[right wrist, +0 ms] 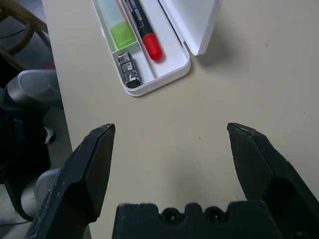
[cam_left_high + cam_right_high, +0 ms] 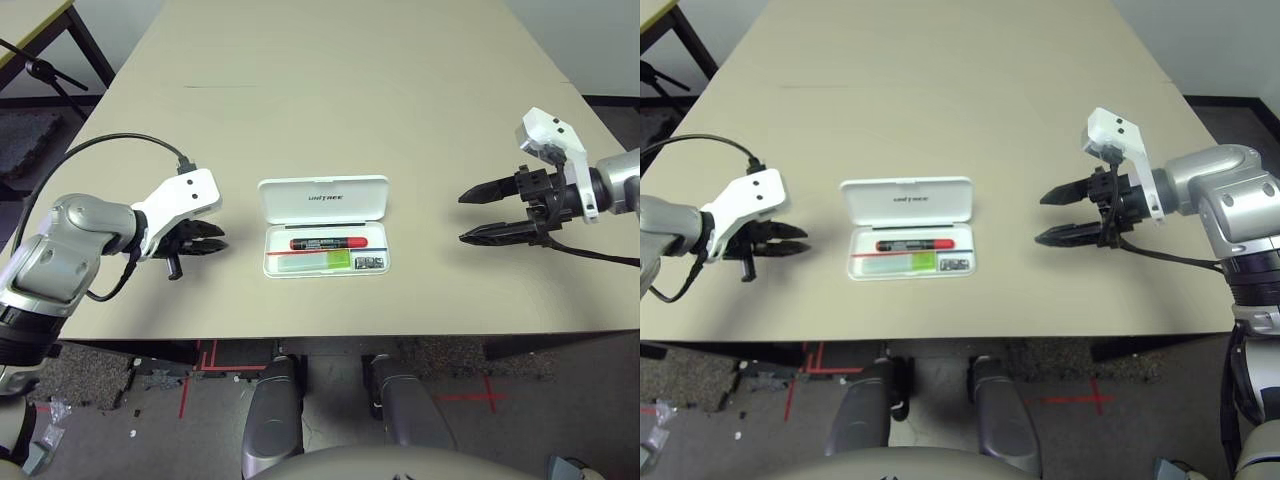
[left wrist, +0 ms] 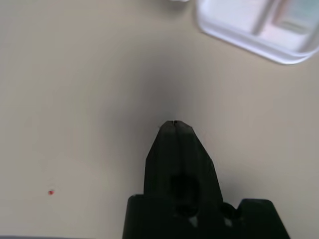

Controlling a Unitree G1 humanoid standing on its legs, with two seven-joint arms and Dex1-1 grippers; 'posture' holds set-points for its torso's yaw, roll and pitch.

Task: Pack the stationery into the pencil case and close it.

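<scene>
The white pencil case (image 2: 323, 197) lies open at the table's near middle, its lid tilted back with the dark print showing. Inside its tray lie the red-and-black marker (image 2: 327, 243), the white stick with lime-green cap (image 2: 313, 262) and the small black-and-white block (image 2: 370, 263). My left gripper (image 2: 221, 243) hovers shut just left of the case, nothing in it; the left wrist view shows its fingertips (image 3: 173, 124) pressed together over bare table. My right gripper (image 2: 462, 216) stands wide open well right of the case, empty, its fingers (image 1: 97, 149) spread apart.
The tan table (image 2: 330, 110) stretches far back behind the case. A black cable (image 2: 120, 145) loops from my left wrist. The front edge of the table runs just below the case, with floor and red tape marks beyond.
</scene>
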